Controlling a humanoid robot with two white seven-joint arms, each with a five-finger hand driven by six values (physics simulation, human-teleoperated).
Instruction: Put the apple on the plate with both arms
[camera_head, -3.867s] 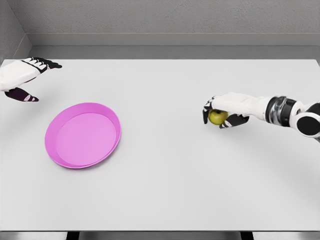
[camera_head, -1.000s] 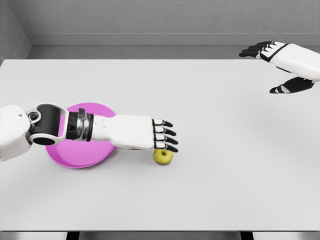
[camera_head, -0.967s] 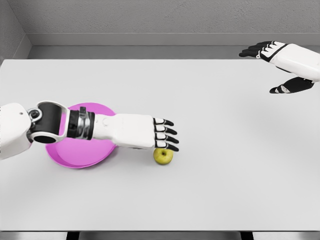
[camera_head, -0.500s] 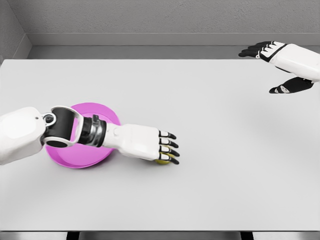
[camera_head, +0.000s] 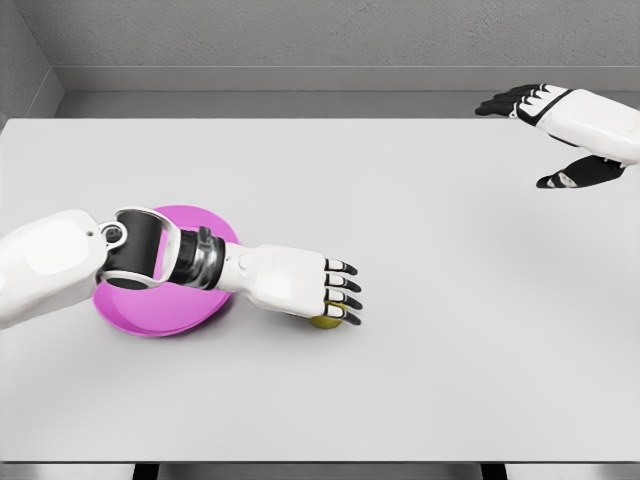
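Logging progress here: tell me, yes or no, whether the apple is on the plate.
No, the apple sits on the table under the left hand, right of the plate.

yellow-green apple (camera_head: 325, 321), pink plate (camera_head: 150, 322), white table (camera_head: 430, 300)

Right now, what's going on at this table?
The left hand is reaching across the white table and sits low over a yellow-green apple, which shows only as a sliver under its fingers; whether it has a grip is not visible. The apple is on the table just right of the pink plate, not on it yet. The right hand hovers open at the far right corner, holding nothing.
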